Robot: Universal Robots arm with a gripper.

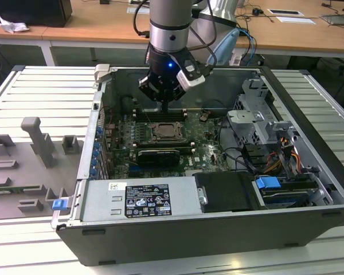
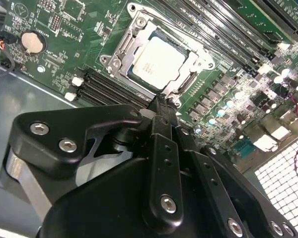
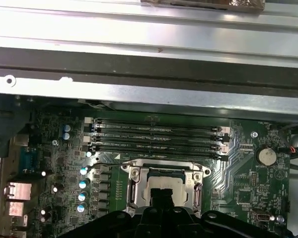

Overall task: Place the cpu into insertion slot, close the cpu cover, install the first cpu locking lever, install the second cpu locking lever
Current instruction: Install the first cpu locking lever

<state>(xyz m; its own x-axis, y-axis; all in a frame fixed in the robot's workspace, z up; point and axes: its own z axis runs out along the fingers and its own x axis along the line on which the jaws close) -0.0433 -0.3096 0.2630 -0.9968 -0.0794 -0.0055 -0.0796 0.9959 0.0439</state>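
Lying open on the slatted surface (image 1: 23,86), the computer case (image 1: 160,240) is seen with its motherboard (image 1: 203,150) exposed. The gripper (image 1: 163,107), pressed together and empty, is held just above the socket, where the cpu cover (image 2: 123,49) is laid flat around the seated cpu (image 2: 156,63).

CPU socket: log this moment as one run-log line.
cpu: seated | cpu cover: down around cpu | gripper: shut, empty, at cover edge, contact unclear
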